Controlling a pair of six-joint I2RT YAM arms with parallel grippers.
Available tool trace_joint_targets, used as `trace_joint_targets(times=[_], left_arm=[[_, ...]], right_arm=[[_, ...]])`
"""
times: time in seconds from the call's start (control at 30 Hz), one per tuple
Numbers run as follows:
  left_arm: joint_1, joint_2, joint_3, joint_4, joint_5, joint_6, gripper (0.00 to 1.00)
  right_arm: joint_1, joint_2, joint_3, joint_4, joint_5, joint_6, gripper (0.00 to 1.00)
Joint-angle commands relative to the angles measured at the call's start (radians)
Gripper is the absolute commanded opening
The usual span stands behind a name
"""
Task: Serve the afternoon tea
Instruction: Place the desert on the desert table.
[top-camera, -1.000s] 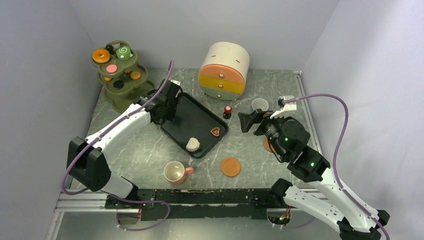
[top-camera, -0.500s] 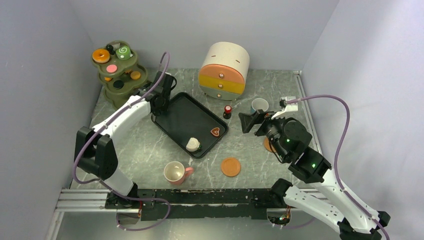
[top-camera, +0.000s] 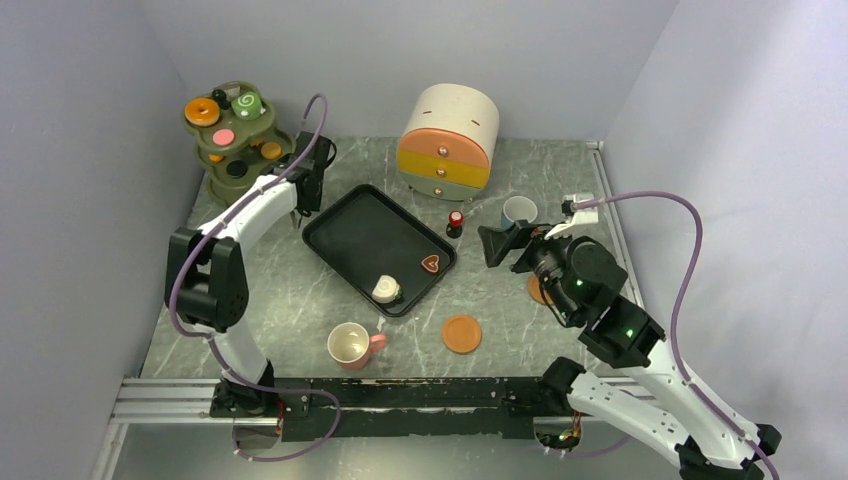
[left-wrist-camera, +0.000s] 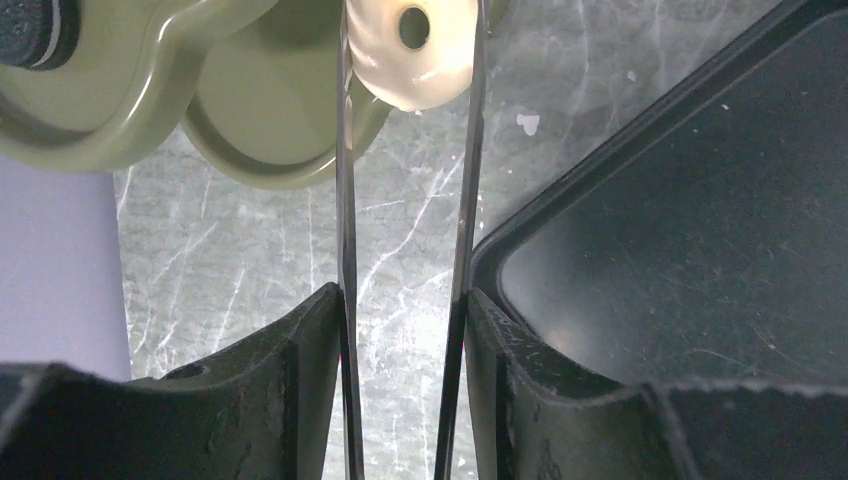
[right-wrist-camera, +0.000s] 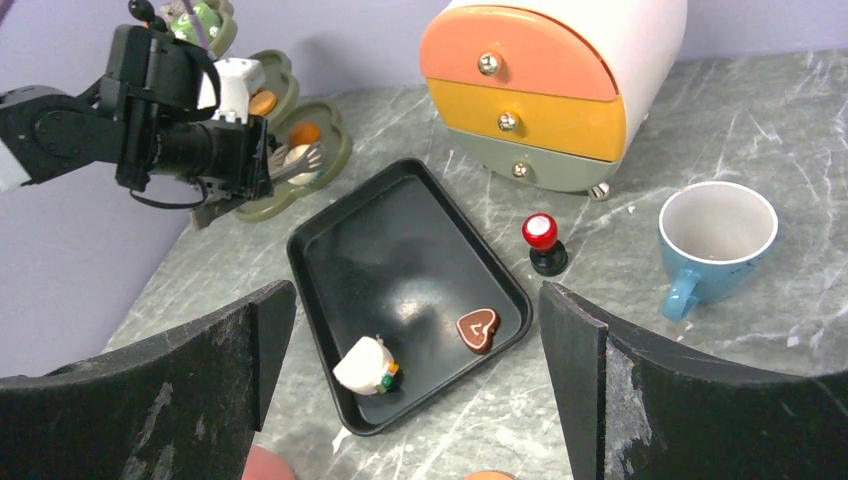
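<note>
My left gripper (left-wrist-camera: 400, 300) is shut on a pair of thin metal tongs (left-wrist-camera: 345, 200). A white doughnut (left-wrist-camera: 420, 50) sits between the tong tips, at the rim of the olive-green stand's (top-camera: 235, 150) lowest tier. The stand holds an orange doughnut (top-camera: 201, 110), a green swirl roll (top-camera: 246, 104) and other small pastries. On the black tray (top-camera: 360, 230) lie a white cake piece (top-camera: 386, 290) and a heart cookie (top-camera: 431, 264). The pink cup (top-camera: 350, 345), an orange saucer (top-camera: 462, 333) and the blue cup (top-camera: 519, 211) stand on the table. My right gripper (top-camera: 505, 243) hangs open above the table, holding nothing.
A rounded chest of drawers (top-camera: 450, 140) stands at the back centre. A small red-topped knob (top-camera: 455, 222) sits between the tray and the blue cup. A second saucer (top-camera: 537, 292) is partly hidden under my right arm. Walls close in on three sides.
My left arm has swung left from over the tray's far corner to the foot of the stand, carrying the tongs. The right arm has stayed almost still.
</note>
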Motion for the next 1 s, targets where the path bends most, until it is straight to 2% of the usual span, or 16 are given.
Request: trace_joint_targets(times=[0.0,0.77,0.97], left_arm=[[0.025,0.044,0.059,0.049,-0.044,0.033,0.49],[0.064,0.180,0.155,0.100,-0.072,0.101,0.48],[0.066,0.191,0.151,0.105,-0.047,0.108,0.54]], right_arm=[[-0.005,-0.015,0.006,0.012,-0.001,0.002,0.95],[-0.005,-0.013,-0.008,0.013,0.018,-0.007,0.95],[-0.005,-0.007,-0.005,0.020,0.015,-0.005,0.95]])
